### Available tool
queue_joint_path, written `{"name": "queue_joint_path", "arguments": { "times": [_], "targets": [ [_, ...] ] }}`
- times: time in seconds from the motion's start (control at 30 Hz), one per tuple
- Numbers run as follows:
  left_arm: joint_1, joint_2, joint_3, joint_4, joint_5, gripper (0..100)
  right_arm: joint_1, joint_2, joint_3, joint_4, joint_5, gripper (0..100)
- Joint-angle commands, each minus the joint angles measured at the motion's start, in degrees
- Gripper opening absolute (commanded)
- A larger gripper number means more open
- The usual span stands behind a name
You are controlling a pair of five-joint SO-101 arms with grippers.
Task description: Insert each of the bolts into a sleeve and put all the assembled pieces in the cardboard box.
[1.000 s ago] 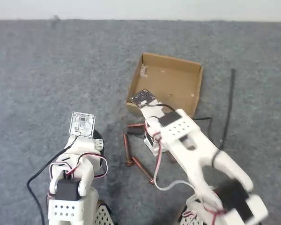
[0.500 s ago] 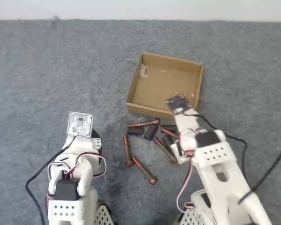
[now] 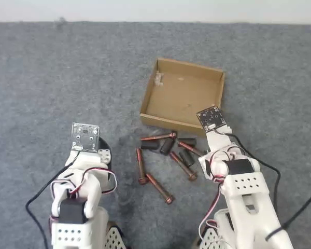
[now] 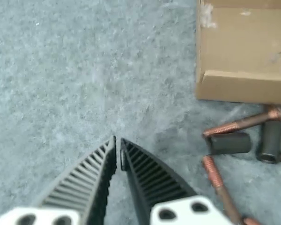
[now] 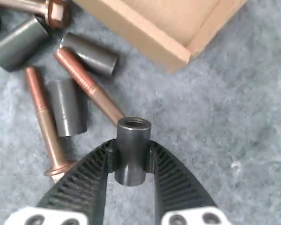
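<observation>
Clamping a dark sleeve [image 5: 132, 152] between its ribbed jaws, the right gripper [image 5: 131, 145] hangs near the cardboard box [image 3: 160, 120] corner. Copper bolts [image 3: 141, 165] and loose sleeves [image 3: 167, 146] lie scattered on grey carpet [image 3: 67, 72] before the box. The left gripper [image 4: 118, 140], jaws all but closed, holds nothing.

There are five copper bolts [image 3: 158, 137], five dark sleeves [image 5: 68, 107] and one cardboard box [image 3: 181, 96].
</observation>
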Motion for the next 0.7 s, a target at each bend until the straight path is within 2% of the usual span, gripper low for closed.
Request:
{"name": "queue_joint_path", "arguments": {
  "times": [0.0, 0.17, 0.3, 0.57, 0.67],
  "targets": [
    [3.4, 9.3, -7.7, 0.1, 0.6, 1, 0.8, -1.9, -0.4, -1.2, 1.1, 0.6],
    [8.4, 31.2, -19.6, -0.4, 0.6, 1, 0.9, -1.8, 0.4, -3.2, 1.2, 0.6],
    [15.4, 45.1, -23.9, -0.5, 0.6, 2, 0.8, -1.8, 0.6, -3.6, 1.2, 0.6],
    [27.3, 53.6, -17.5, -7.3, -0.1, 2, 0.8, -1.8, 0.6, -3.6, 1.2, 0.6],
    [28.7, 54.0, -17.0, -7.6, -5.0, 2, 0.7, -1.8, 0.7, -3.6, 1.2, 0.6]
  ]
}}
